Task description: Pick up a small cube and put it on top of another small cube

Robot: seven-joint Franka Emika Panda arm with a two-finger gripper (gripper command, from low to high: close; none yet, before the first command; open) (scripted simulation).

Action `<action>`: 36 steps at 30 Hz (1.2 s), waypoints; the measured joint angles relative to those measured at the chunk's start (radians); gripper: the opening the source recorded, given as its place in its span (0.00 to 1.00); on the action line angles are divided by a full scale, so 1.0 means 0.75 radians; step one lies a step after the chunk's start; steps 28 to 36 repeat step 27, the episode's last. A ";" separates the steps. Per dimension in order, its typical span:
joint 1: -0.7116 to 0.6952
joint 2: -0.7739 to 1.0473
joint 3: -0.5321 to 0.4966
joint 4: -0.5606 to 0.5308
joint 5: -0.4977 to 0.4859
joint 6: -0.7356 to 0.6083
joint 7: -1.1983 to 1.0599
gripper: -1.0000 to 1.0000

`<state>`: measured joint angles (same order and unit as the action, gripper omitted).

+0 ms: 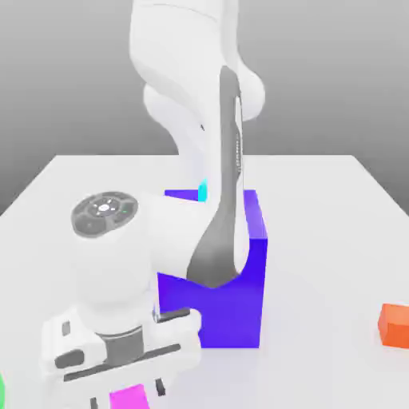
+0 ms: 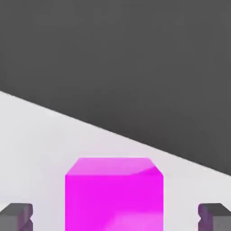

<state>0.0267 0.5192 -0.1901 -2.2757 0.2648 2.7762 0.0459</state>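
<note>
A small magenta cube (image 1: 128,395) (image 2: 114,194) rests on the white table (image 1: 335,224) at the near edge of the exterior view. My gripper (image 1: 128,397) (image 2: 115,219) is lowered around it, one dark finger (image 2: 16,216) on each side. In the hand view both fingers stand clear of the cube's faces with a gap on either side, so the gripper is open and holds nothing. A small orange cube (image 1: 395,323) sits on the table at the exterior view's right.
A large blue block (image 1: 232,279) stands just behind my hand, partly covered by the arm. A cyan sliver (image 1: 203,192) shows on top of it. A green bit (image 1: 1,391) sits at the exterior view's left edge. The table edge (image 2: 113,131) lies beyond the magenta cube.
</note>
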 joint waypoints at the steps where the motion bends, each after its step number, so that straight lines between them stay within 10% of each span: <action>1: 0.000 0.000 0.000 0.000 0.000 0.000 0.000 0.00; 10: 0.050 -0.173 -0.071 -0.040 -0.080 -0.135 0.057 0.00; 23: -0.350 -0.045 -0.194 0.247 0.013 -0.323 -0.349 0.00; 24: -0.364 -0.010 -0.180 0.251 0.032 -0.294 -0.364 1.00; 36: -0.364 -0.010 -0.180 0.251 0.032 -0.294 -0.364 1.00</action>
